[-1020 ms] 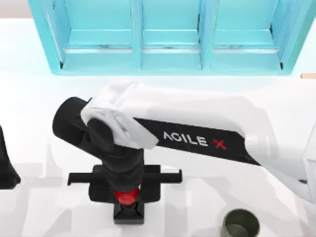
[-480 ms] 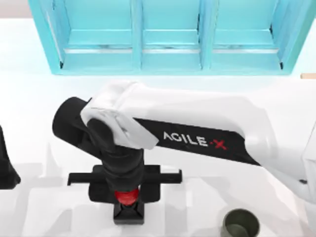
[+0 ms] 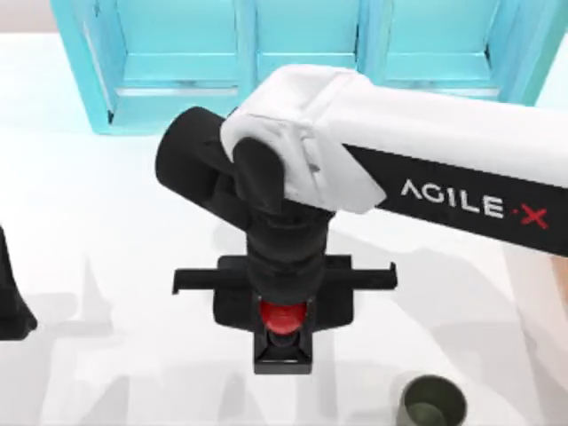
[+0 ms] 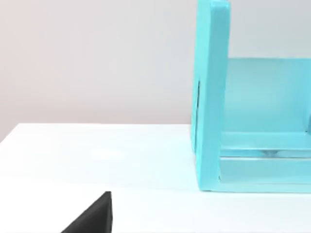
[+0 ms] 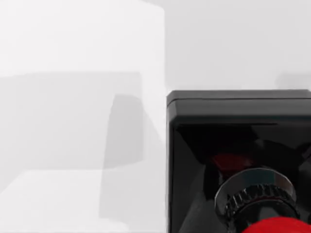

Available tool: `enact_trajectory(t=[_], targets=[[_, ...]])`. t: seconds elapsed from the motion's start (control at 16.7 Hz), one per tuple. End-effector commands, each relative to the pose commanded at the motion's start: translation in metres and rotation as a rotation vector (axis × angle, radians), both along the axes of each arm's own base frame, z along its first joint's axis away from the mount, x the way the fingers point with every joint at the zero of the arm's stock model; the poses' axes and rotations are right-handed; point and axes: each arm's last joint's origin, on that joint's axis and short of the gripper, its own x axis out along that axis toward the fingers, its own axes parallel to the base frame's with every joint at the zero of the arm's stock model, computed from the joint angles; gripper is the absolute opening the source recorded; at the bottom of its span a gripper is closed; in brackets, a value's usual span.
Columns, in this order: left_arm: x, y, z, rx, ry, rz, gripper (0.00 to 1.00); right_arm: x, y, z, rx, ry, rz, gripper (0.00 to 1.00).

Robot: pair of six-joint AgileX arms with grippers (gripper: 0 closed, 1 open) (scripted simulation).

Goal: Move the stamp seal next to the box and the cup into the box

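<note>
Here the right gripper (image 3: pixel 284 324) reaches down from the top view's right and is clamped on the stamp seal (image 3: pixel 283 330), whose glossy round red knob sits on a glossy black square block in the middle of the white table (image 3: pixel 106 222). The cup (image 3: pixel 431 404), a dark olive, thick-rimmed round cup, stands to the right of the stamp, apart from it. The turquoise shelf unit (image 3: pixel 302 53) with flat upright dividers lines the far edge. The left arm (image 3: pixel 11 297) sits parked at the left edge.
</note>
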Motion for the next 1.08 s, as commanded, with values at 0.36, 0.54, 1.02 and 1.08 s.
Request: enact_trajectory(t=[0.36, 0.54, 1.02, 1.08], targets=[[0.000, 0.000, 0.000, 0.000, 0.000, 0.000, 1.00, -0.005, -0.046, 0.037, -0.009, 0.007, -0.004, 0.00], [0.000, 0.000, 0.000, 0.000, 0.000, 0.000, 1.00, -0.006, -0.044, 0.037, -0.008, 0.005, -0.001, 0.00], [0.000, 0.000, 0.000, 0.000, 0.000, 0.000, 1.00, 0.061, -0.118, 0.048, -0.008, 0.007, 0.002, 0.00], [0.000, 0.000, 0.000, 0.000, 0.000, 0.000, 1.00, 0.073, -0.137, 0.050, -0.009, 0.008, 0.001, 0.00]])
